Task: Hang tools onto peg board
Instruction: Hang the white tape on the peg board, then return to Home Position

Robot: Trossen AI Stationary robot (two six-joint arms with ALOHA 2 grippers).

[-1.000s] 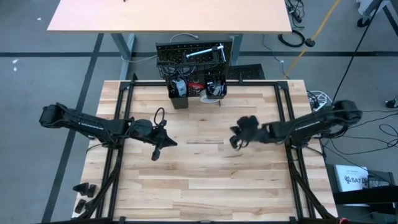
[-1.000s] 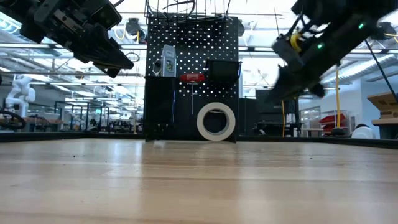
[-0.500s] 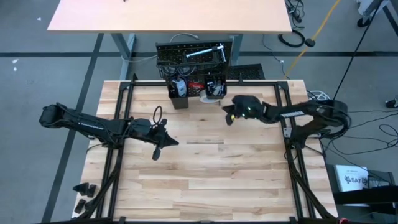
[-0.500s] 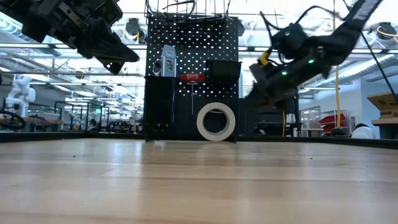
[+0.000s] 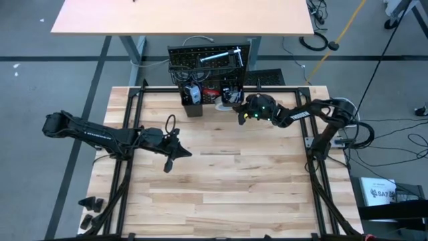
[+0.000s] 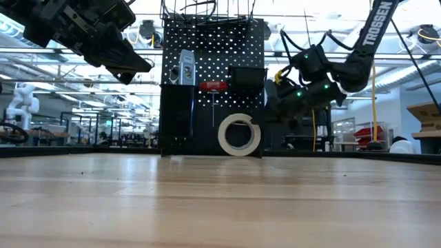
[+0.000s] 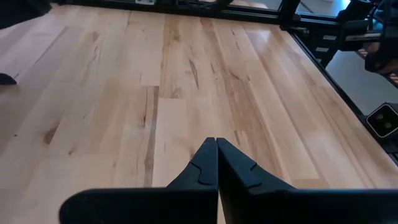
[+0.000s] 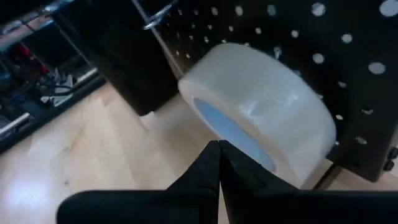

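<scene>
Upright black perforated peg board [image 6: 213,83] stands at the far edge of the pale wooden plank counter [image 5: 221,181], two black box bins on its lower part. On the board in the low view: a blue-silver level [image 6: 186,67], a red-handled tool [image 6: 213,85] beside it, and a black block-shaped item [image 6: 247,76] whose identity I cannot tell. A white tape roll [image 6: 239,134] rests on edge at the foot of the board, touching the counter; the right wrist view shows it up close against the holes [image 8: 261,118]. Right end effector [image 5: 243,119] sits near the board, just beside the tape roll, fingers pressed together with nothing between them; right wrist view confirms the two dark fingers [image 8: 205,168] meet tip to tip. Left end effector [image 5: 168,165] hangs above the bare left-centre of the counter, well apart from the board, fingers [image 7: 202,168] likewise closed flat on each other, gripping nothing.
</scene>
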